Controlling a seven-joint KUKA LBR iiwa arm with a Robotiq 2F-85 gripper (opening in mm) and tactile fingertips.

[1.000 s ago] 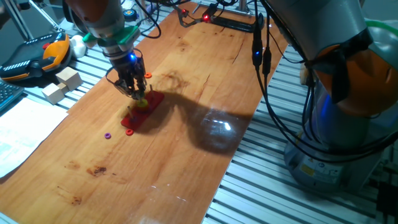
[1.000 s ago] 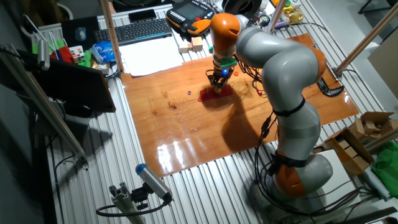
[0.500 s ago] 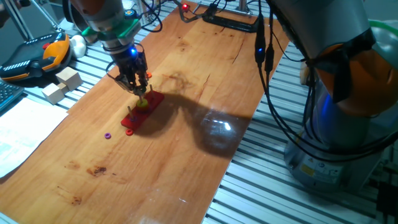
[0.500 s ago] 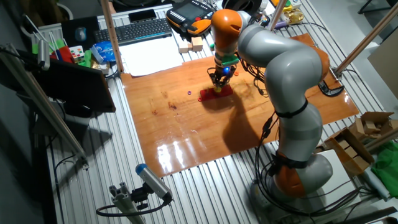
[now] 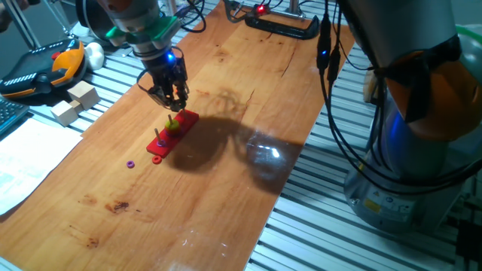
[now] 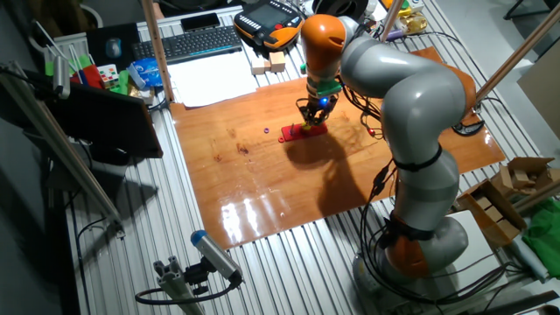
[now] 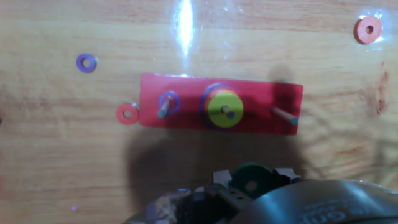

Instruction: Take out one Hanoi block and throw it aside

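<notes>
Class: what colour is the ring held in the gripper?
Dark green ring, clearest in the hand view.

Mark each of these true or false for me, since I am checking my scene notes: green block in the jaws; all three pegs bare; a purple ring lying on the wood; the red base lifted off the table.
1. The gripper has the Hanoi block between its jaws. False: it holds the dark green ring.
2. All three pegs on the red base are bare. False: the middle peg carries a stack topped by a yellow-green disc, and a ring sits on the left peg.
3. A purple ring lies loose on the table. True.
4. The red base is lifted off the table. False: it lies flat on the wood.
</notes>
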